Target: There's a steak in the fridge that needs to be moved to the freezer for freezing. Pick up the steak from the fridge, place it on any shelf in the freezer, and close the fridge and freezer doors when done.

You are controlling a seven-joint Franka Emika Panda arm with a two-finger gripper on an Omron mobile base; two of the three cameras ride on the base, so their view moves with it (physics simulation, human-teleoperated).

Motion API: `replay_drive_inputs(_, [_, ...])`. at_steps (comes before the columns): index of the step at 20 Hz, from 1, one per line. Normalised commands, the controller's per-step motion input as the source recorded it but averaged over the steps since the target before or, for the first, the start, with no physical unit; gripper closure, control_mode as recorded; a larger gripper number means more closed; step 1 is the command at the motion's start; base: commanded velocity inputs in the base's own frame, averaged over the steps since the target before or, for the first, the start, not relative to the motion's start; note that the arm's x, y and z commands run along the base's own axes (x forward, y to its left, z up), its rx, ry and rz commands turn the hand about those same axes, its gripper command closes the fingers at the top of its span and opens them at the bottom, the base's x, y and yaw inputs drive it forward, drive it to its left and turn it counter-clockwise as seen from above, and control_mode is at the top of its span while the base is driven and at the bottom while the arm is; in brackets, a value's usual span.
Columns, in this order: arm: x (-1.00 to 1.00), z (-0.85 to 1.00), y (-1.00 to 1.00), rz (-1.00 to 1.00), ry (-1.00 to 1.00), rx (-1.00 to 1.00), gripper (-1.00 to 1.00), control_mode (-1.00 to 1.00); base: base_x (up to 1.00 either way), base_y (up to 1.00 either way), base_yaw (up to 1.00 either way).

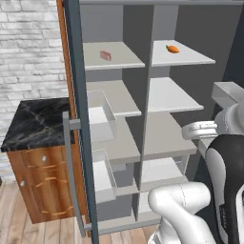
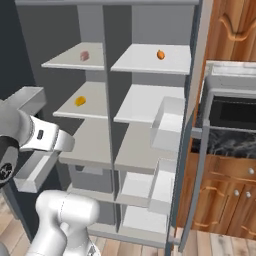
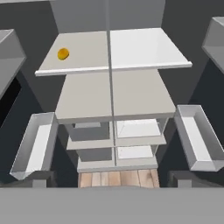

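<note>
The steak (image 1: 105, 55) (image 2: 84, 56), a small pinkish-red slab, lies on the top shelf (image 1: 124, 61) of the freezer (image 1: 112, 100), the left half of the unit. Beside it stands the fridge (image 1: 171, 95), the right half. Both doors are swung wide: the freezer door (image 1: 78, 119) edge-on at the left, the fridge door (image 2: 192, 125) at the right. My gripper (image 3: 113, 178) is open with nothing between its fingertips (image 3: 39, 177). It hangs back from the shelves at about middle-shelf height, facing the divider between the halves.
An orange carrot (image 1: 173, 48) (image 2: 160, 54) lies on the fridge's top shelf. A small yellow-orange item (image 2: 80, 101) (image 3: 63, 54) sits on the freezer's second shelf. Door bins (image 3: 35, 144) (image 3: 197, 135) jut in from both sides. Black marble counters (image 1: 38, 124) (image 2: 230, 145) flank the unit.
</note>
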Motion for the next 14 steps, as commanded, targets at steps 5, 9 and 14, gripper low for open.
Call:
replay_drive_inputs(5, [0.0,0.0,0.0,0.0,0.0,0.0,-1.0,1.0,-0.61,-0.04,0.0])
replay_drive_inputs(9, [0.0,0.0,0.0,0.0,0.0,0.0,-1.0,1.0,-0.87,0.0,0.0])
replay_drive_inputs(14, [0.0,0.0,0.0,0.0,0.0,0.0,-1.0,1.0,-0.25,0.0,0.0])
